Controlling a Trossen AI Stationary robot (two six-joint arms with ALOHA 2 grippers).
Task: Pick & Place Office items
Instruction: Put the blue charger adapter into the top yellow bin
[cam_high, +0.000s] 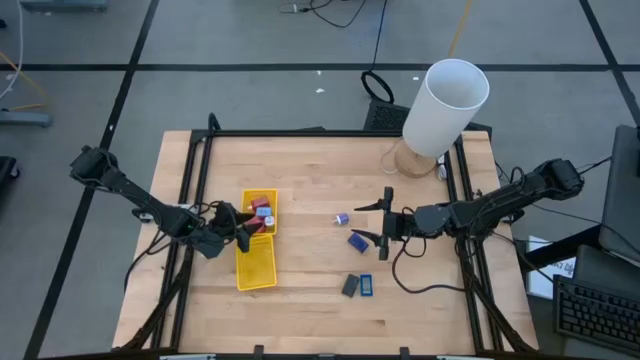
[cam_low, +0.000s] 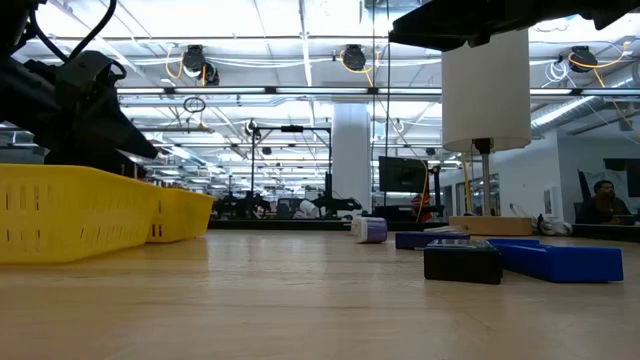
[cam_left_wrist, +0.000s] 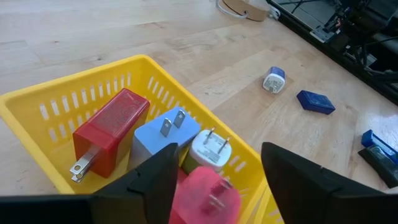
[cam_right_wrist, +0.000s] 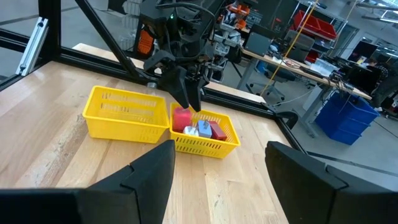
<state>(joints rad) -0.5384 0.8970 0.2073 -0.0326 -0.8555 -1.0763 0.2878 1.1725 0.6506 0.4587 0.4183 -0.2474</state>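
The yellow tray (cam_high: 256, 268) lies at the table's left. Its far compartment (cam_left_wrist: 74, 87) holds a red plug block (cam_left_wrist: 109, 134), a pale blue one (cam_left_wrist: 158, 134), a white one (cam_left_wrist: 208, 152) and a pink-red one (cam_left_wrist: 205, 193). My left gripper (cam_left_wrist: 219, 152) hangs open over that compartment, with the pink-red piece low between its fingers. A lilac piece (cam_high: 341, 218), a blue piece (cam_high: 357, 241), a dark grey rectangle (cam_high: 350, 285) and a blue rectangle (cam_high: 366, 285) lie flat on the table. My right gripper (cam_high: 385, 218) stands open above the table beside the blue piece, holding nothing. My left gripper comes slanting down from the table's left side, a finger on either side of the pink-red piece (cam_right_wrist: 181, 118), which sits in the tray's far compartment. A gap shows beside one finger (cam_left_wrist: 292, 180). I cannot tell whether the other finger touches the piece.
A big white cylinder (cam_high: 445, 105) leans over a round wooden base at the far right corner. Black frame rails (cam_high: 190, 200) run along the table's left, right and far sides. The tray's near compartment (cam_right_wrist: 127, 112) has nothing in it. Bare wood lies between the tray and the loose pieces.
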